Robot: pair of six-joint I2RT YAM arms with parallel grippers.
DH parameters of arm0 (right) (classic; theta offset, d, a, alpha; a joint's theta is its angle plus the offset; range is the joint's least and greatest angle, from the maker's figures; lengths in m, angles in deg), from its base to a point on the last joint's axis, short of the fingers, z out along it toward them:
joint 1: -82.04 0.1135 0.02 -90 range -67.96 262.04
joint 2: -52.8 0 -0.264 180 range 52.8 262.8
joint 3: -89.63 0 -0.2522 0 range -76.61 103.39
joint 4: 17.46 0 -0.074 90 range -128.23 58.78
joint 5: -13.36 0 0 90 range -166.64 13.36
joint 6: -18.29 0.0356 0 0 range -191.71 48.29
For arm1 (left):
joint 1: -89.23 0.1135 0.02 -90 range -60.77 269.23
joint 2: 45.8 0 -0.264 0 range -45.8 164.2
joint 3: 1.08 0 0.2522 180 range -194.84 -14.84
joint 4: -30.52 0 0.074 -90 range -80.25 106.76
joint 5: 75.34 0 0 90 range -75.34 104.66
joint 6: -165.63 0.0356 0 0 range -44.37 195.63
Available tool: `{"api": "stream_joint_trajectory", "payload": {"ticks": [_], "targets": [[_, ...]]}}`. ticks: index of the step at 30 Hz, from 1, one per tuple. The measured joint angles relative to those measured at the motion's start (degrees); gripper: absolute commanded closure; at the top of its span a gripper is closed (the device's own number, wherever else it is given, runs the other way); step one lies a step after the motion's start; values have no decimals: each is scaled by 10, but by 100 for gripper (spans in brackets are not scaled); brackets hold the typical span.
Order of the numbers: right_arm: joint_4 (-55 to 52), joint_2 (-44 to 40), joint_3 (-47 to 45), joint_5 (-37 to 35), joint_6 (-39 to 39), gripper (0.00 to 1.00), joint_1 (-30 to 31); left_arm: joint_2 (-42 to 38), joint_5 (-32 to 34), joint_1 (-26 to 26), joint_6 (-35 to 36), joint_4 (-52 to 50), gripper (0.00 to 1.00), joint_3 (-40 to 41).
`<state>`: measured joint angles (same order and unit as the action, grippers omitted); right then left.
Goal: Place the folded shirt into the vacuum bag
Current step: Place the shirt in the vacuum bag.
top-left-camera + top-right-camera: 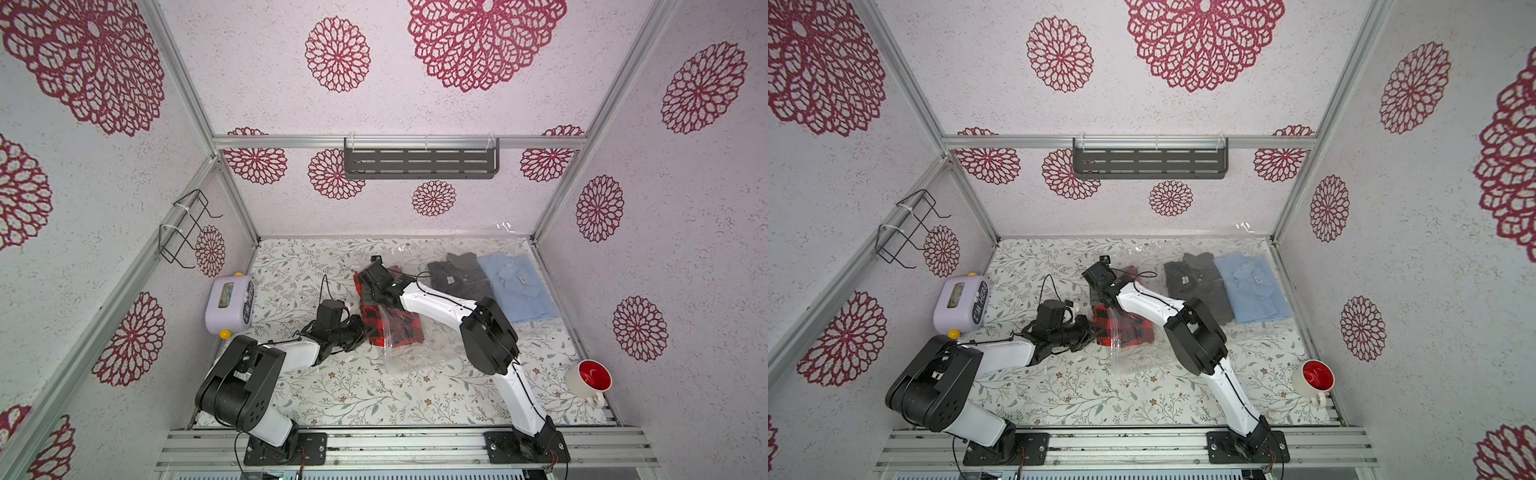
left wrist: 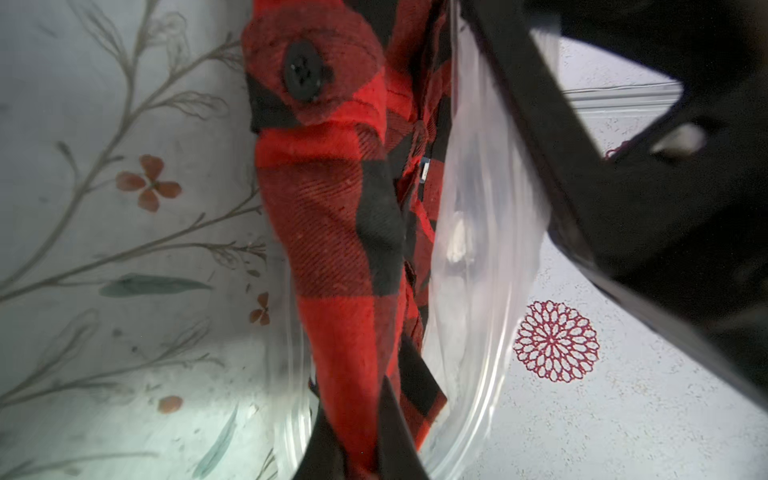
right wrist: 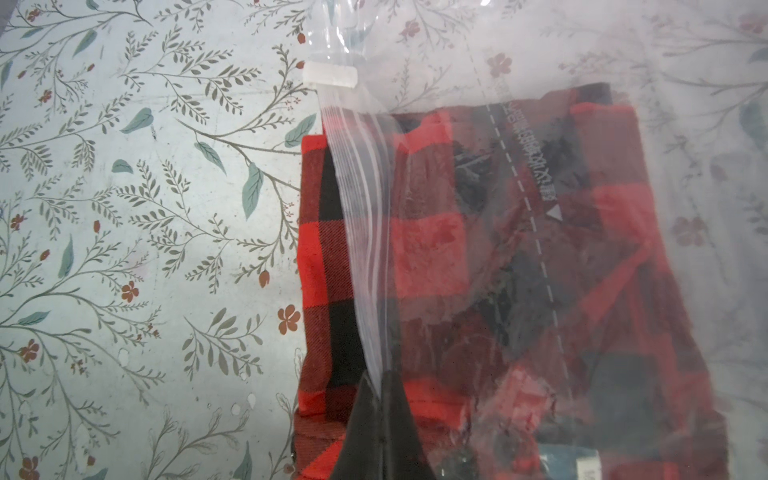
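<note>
Red shirt (image 3: 320,266), clamped in left claw (image 2: 359,453), lies partly inside vacuum bag (image 3: 361,199) clamped by right claw (image 3: 380,432).

Lavender clock-like gadget (image 1: 227,305) at the floral cloth's (image 1: 353,395) left edge, white red-lined mug (image 1: 592,379) near right, wire rack (image 1: 187,228) and grey slotted shelf (image 1: 420,163) on walls.

1. Left arm (image 1: 291,353): base at lower left of frame, elbow folded, forearm extended toward centre.
2. Left gripper (image 2: 357,449): jaws clamped on the folded shirt (image 2: 332,216).
3. Right arm (image 1: 432,301): base at lower right, forearm angled toward upper left.
4. Right gripper (image 3: 380,411): jaws pinched together on the vacuum bag (image 3: 357,187) edge.
</note>
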<state>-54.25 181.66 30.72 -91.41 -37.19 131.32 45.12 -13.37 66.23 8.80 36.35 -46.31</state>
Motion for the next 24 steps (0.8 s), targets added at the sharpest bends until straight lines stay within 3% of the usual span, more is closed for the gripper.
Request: {"api": "stream_joint_trajectory", "payload": {"ticks": [8,10,12,15,19,24], "targets": [[0,0,0,0,0,100,0,82,18,-62,-23,61,94,-13],[0,0,0,0,0,100,0,92,17,-67,-27,76,83,-13],[0,0,0,0,0,100,0,91,18,-67,-29,80,64,-13],[-3,-4,0,0,0,100,0,72,22,-63,-14,51,48,-13],[-5,-14,0,-1,0,100,0,24,31,-45,18,-7,45,-21],[-8,-24,0,0,0,100,-1,-9,20,24,45,-30,43,-23]]}}
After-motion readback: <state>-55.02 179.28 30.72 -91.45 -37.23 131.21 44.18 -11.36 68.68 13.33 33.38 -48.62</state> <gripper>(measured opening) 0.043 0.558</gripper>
